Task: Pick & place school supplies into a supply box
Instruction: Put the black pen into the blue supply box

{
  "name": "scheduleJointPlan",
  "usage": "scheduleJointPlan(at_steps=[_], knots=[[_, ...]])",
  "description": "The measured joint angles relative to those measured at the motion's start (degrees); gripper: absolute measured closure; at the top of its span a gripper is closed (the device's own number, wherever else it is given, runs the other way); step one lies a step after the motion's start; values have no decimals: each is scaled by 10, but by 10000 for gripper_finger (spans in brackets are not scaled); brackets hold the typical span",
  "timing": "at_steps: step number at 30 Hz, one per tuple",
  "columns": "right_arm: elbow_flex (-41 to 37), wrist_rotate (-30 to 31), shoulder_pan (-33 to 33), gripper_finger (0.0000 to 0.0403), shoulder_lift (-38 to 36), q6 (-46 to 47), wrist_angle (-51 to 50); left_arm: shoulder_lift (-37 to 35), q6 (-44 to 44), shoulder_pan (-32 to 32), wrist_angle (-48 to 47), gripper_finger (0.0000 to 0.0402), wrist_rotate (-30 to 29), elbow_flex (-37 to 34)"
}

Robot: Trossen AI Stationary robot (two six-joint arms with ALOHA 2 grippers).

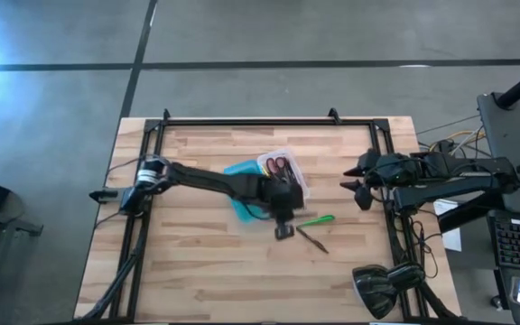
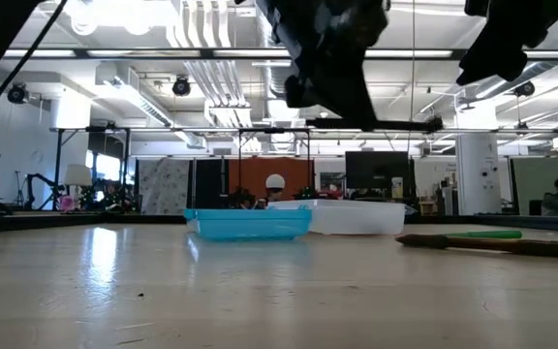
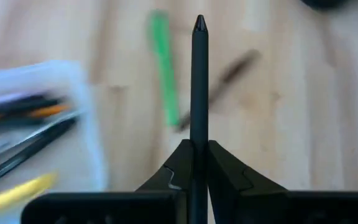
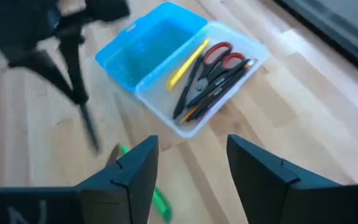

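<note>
Wooden table (image 1: 197, 280): left gripper (image 3: 199, 163) clamps a dark pen (image 3: 199, 87) beside the supply box (image 4: 185, 68); next, carry it over the tray. Right gripper (image 4: 188, 165) waits, fingers apart, empty.

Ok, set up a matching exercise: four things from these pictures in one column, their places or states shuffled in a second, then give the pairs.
Things:
1. red-handled scissors
2. green pen
3. black pen
4. right tool

Places or states:
A. lying on the bare table
B. open, holding nothing
C. inside the clear tray of the supply box
D. clamped in the left tool, off the table

Pairs: 1-C, 2-A, 3-D, 4-B
</note>
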Motion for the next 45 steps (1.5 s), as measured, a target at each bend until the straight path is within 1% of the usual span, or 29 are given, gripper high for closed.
scheduleJointPlan(at_steps=[5,10,17,20,22,25,27,32,42,45], knots=[[-3,47,0,223,-4,5,0,-9,-167,34,-8,392,-66,-3],[-4,108,0,222,-4,70,0,-11,-386,62,-5,392,-149,-6],[-4,120,0,225,-5,85,-1,-8,-529,76,17,392,-227,-21],[-5,126,0,225,-4,83,-1,-8,-568,78,32,392,-247,-40],[-6,128,0,225,-3,82,-1,-8,-590,80,56,392,-250,-56],[-7,138,0,225,-4,82,-1,-8,-621,81,122,392,-242,-85],[-9,140,0,225,-3,82,-1,-8,-631,80,147,392,-232,-100],[-13,140,0,225,-3,80,-1,-7,-647,80,146,392,-218,-127],[-41,139,0,225,-3,83,-2,8,-646,81,156,392,-199,-136],[-42,139,0,225,-3,85,-2,18,-646,81,163,391,-178,-136]])
